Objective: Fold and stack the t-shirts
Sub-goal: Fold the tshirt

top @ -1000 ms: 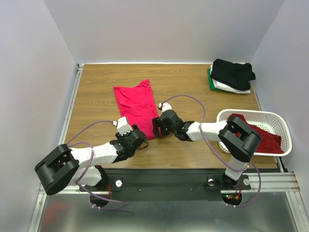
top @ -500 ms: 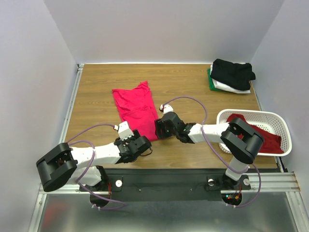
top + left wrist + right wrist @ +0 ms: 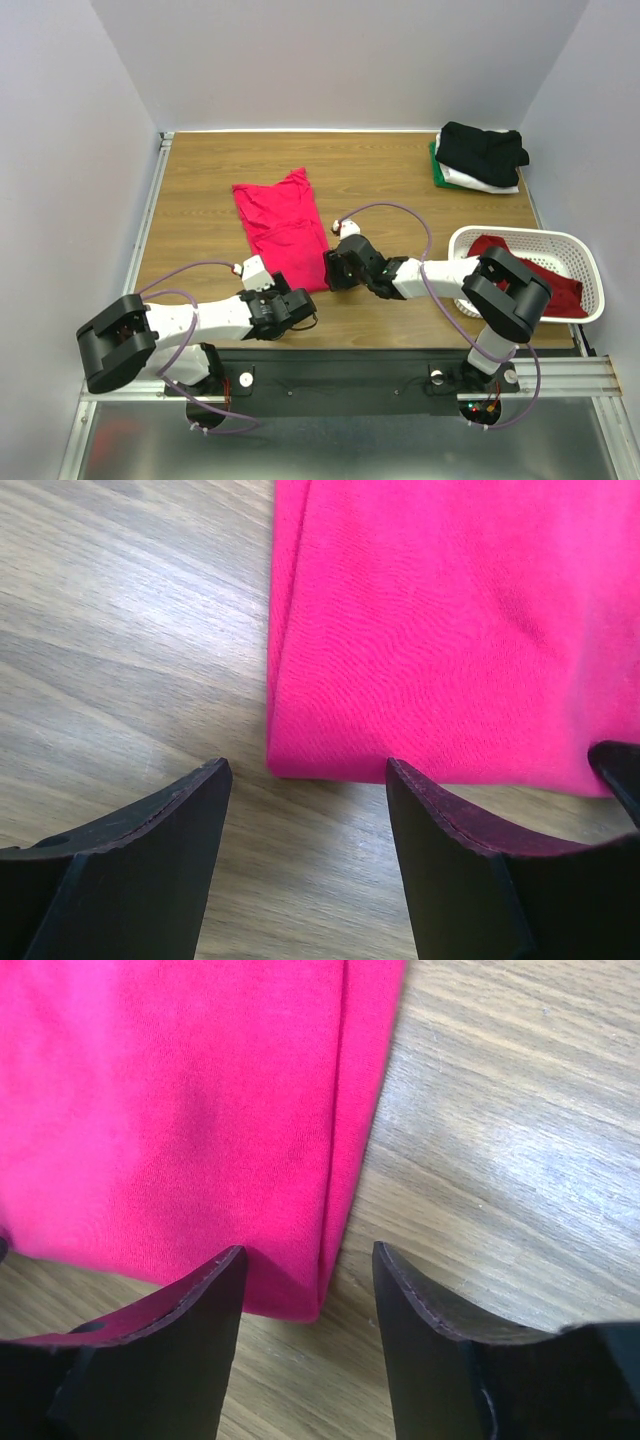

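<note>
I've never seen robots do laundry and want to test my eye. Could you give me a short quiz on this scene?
1. True or false: the left gripper and the right gripper are both open at the near hem of the bright pink-red cloth t-shirt.
2. What lies in the white perforated plastic basket?
A. a darker red cloth shirt
B. a black cloth shirt
C. nothing
3. Fill in: the top shirt of the folded cloth shirt stack in the far right corner of the table is ____.

Key: 1 true; 2 A; 3 black.
</note>
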